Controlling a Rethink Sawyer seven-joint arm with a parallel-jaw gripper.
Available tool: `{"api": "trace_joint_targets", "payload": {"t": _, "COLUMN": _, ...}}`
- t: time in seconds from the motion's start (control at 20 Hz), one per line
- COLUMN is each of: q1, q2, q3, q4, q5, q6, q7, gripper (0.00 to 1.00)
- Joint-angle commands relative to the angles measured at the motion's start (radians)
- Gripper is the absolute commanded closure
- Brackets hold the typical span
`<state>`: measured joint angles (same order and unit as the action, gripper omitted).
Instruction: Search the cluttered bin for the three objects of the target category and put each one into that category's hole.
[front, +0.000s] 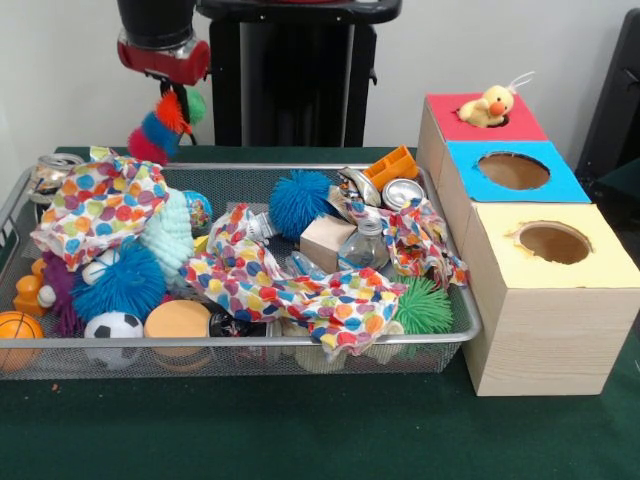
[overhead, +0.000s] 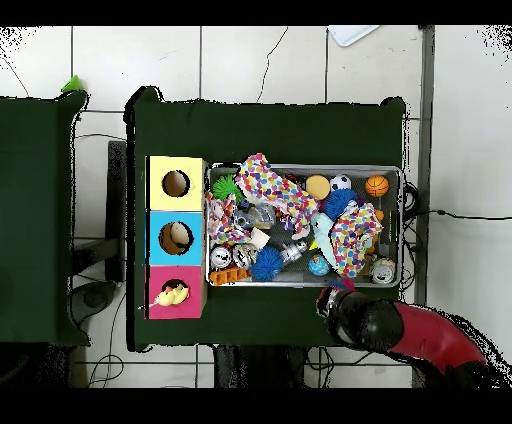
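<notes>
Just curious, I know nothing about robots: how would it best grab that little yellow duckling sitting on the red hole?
Probably from straight above, pinching the duckling across its round head. It lies across the red hole, so nearly all of it stands clear, and the wooden box doesn't block an approach from the side.

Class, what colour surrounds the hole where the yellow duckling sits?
Red, around the hole under the duckling; clearest in the front view.

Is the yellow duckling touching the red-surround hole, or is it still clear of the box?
Touching. In the front view the duckling sits on the red-surround hole, its body resting on the rim; the overhead view shows it lying across that hole too.
</notes>
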<state>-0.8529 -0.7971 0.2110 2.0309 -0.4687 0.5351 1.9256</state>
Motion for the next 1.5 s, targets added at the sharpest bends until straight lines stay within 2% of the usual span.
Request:
{"api": "trace_joint_targets", "payload": {"t": 0.05, "q1": 0.018, "q2": -0.098, "q3": 0.123, "q4": -0.035, "q5": 0.114, "q6": 0.255, "q7": -0.104, "gripper": 1.00}}
{"api": "trace_joint_targets", "payload": {"t": 0.25, "q1": 0.025, "q2": -0.139, "q3": 0.140, "q4": -0.043, "q5": 0.145, "q6": 0.309, "q7": -0.106, "gripper": 1.00}}
{"api": "trace_joint_targets", "payload": {"t": 0.55, "q1": 0.028, "q2": -0.130, "q3": 0.161, "q4": -0.085, "q5": 0.144, "q6": 0.333, "q7": -0.114, "gripper": 1.00}}
{"api": "trace_joint_targets", "payload": {"t": 1.3, "q1": -0.011, "q2": 0.039, "q3": 0.200, "q4": -0.185, "q5": 0.006, "q6": 0.120, "q7": -0.162, "gripper": 1.00}}
{"api": "trace_joint_targets", "payload": {"t": 1.5, "q1": -0.014, "q2": 0.059, "q3": 0.200, "q4": -0.198, "q5": -0.027, "q6": 0.093, "q7": -0.152, "gripper": 1.00}}
